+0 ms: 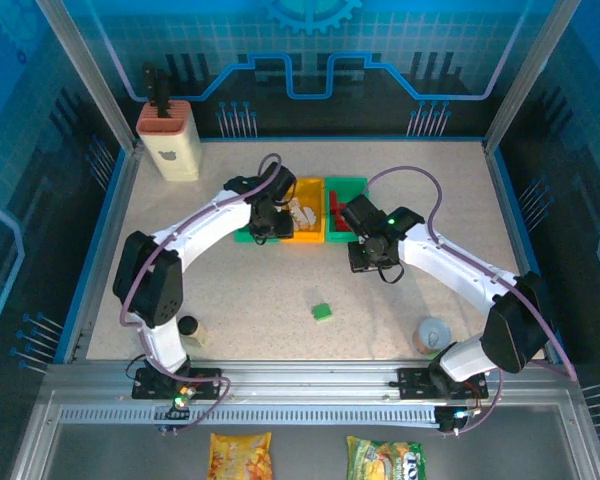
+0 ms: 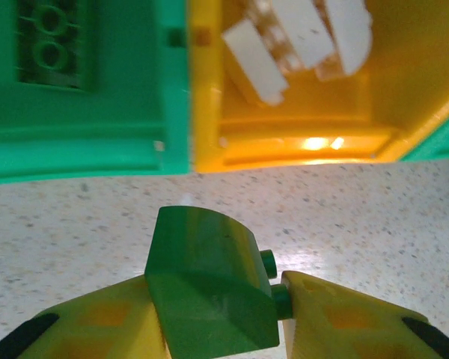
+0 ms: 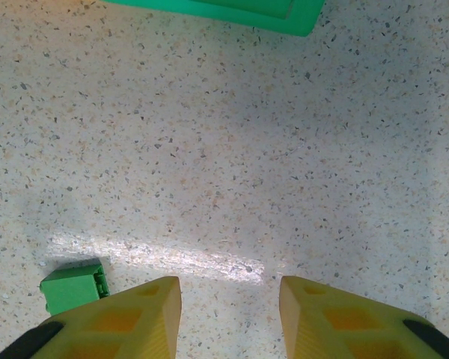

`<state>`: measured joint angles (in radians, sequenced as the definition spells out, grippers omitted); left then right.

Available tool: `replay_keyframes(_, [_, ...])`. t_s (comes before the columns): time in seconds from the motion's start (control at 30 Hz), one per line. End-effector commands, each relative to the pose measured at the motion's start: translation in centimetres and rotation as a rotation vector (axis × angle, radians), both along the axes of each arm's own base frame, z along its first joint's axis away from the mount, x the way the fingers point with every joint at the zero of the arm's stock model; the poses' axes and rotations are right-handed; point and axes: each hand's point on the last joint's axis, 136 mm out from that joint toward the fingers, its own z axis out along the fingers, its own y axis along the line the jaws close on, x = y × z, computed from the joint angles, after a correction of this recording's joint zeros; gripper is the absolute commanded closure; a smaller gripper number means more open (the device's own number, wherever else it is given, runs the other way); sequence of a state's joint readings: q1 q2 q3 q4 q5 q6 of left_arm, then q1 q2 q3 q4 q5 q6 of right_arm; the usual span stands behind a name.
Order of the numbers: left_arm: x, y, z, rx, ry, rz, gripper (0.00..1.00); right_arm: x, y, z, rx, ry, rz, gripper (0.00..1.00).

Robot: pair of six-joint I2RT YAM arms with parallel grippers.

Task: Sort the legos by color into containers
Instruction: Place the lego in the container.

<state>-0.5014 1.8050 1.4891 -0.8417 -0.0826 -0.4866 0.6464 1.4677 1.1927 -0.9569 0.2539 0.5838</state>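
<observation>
1. The left gripper (image 2: 215, 303) is clamped on a curved-top green plastic brick (image 2: 203, 262); its yellow fingers (image 2: 97, 323) press the brick from both sides, and the brick's side studs touch the right-hand finger.
2. In the left wrist view, a green open-topped plastic bin (image 2: 82, 142) lies at 11 o'clock of the held brick, with a dark green studded plate (image 2: 49, 41) inside it; joined to it, at 1 o'clock, is an orange-yellow plastic bin (image 2: 284, 146) holding white plastic bricks (image 2: 299, 37).
3. The held brick is above the speckled table (image 2: 374, 217), just short of the near walls of both bins.
4. From the top camera, the left gripper (image 1: 263, 224) sits at the near edge of the row, where the green bin (image 1: 242, 236) meets the orange-yellow bin (image 1: 308, 232); a second green plastic bin (image 1: 348, 184) at 3 o'clock of the orange-yellow one contains red bricks (image 1: 337, 212).
5. The right gripper (image 3: 230, 299) is partly open with nothing between its fingers (image 3: 135, 314); it hangs over bare table, with the corner of the second green bin (image 3: 284, 19) at 12 o'clock.
6. A small green plastic brick (image 3: 73, 288) lies on the table at 9 o'clock of the right gripper, just beside its left-hand finger; from above, this brick (image 1: 322, 313) is at 7 o'clock of the right gripper (image 1: 370, 256), well apart from the bins.
</observation>
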Motion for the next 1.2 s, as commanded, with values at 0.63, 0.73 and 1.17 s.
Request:
replay_keyframes(0.63, [5.0, 5.2, -2.8, -0.095, 0.07, 0.072, 0.6, -0.1, -0.7, 0.9, -0.016, -0.003, -0.02, 0.6])
replay_keyframes(0.73, [5.4, 5.1, -3.2, -0.147, 0.083, 0.083, 0.59, -0.2, -0.8, 1.0, -0.021, -0.002, -0.022, 0.6])
replay_keyframes(1.17, [5.8, 4.4, -4.1, -0.247, 0.113, 0.094, 0.53, -0.2, -0.8, 0.8, -0.026, 0.003, -0.022, 0.6])
